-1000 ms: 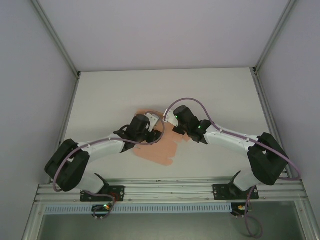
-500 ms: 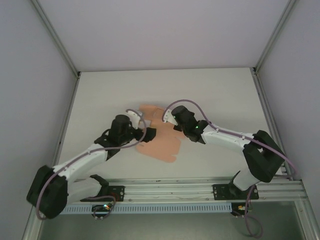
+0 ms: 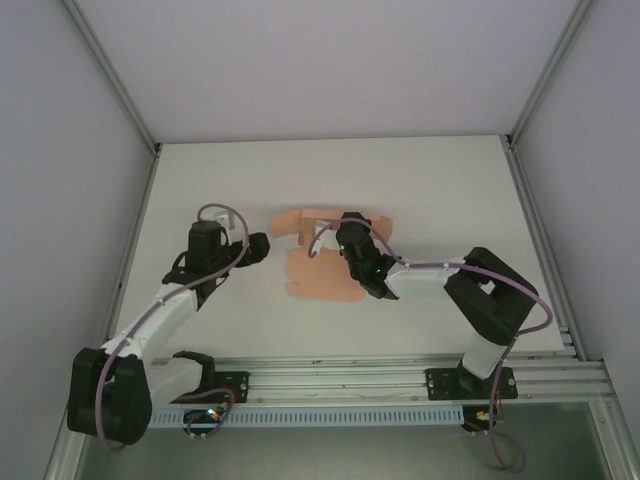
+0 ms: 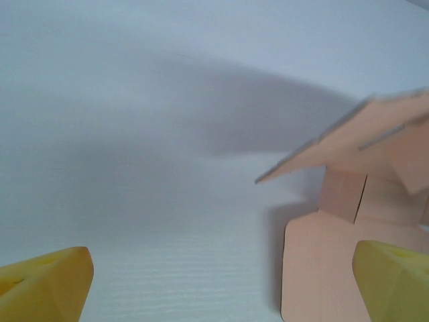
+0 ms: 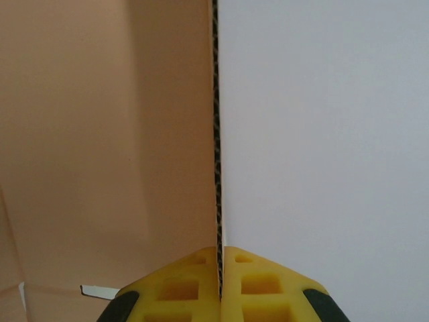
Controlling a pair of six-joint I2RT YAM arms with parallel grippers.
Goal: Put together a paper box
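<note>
Since the earlier frames, the left hand (image 3: 262, 247) had drawn back toward the left edge of the plain white counter (image 3: 450, 190) and come off the card. Its jaws had spread wide. The right hand (image 3: 345, 237) had moved only slightly over the box, and the box itself had turned and shifted with it.

The salmon-pink, thin-card, die-cut paper box (image 3: 315, 278) was partly folded around the middle of the counter, a little toward the left edge, its base flat and its back panel raised. From above, the left hand sat just beside the box's left side, apart from it and holding nothing.

In the left wrist view, the left hand (image 4: 221, 295) showed its two yellow fingertips (image 4: 47, 285) far apart at the lower corners. The paper box (image 4: 322, 268) lay ahead on the right, with one flap lifted off the counter (image 4: 134, 100) at a tilt and casting a shadow behind it.

In the right wrist view, the right hand (image 5: 220, 282) was pinched tight on the paper box (image 5: 100, 134). Its yellow fingertips (image 5: 261, 285) were pressed together on the edge of an upright panel seen edge-on, with pink card to the left and bare counter (image 5: 335, 134) to the right.
</note>
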